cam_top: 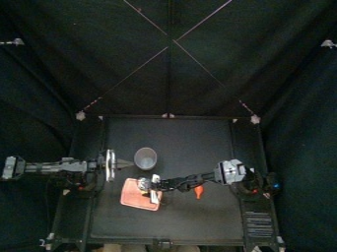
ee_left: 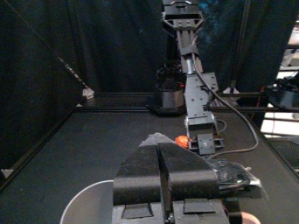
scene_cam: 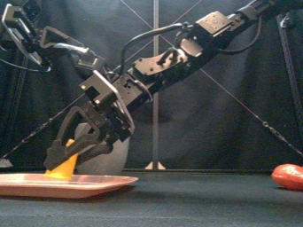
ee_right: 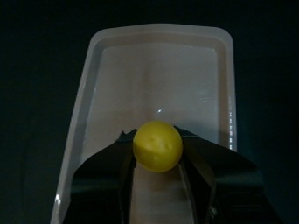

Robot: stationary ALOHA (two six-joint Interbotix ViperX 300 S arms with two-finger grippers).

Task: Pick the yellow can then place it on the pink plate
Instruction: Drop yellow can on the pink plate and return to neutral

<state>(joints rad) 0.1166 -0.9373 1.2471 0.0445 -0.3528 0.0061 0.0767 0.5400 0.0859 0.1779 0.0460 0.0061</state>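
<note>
Arm (cam_top: pixel 198 180) outstretched, yellow can (ee_right: pixel 156 145) over plate (ee_right: pixel 117 70)

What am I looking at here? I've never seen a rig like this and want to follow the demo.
It is a robot with two black arms at a small black table. One picture looks down from high above, one looks level from the table's front edge, and two come from cameras on the wrists. The right gripper is shut on a yellow can, holding it over a pink tray. The left gripper rests shut at the table's left side. A grey cup stands behind the tray, and a red toy lies to the tray's right.
</note>
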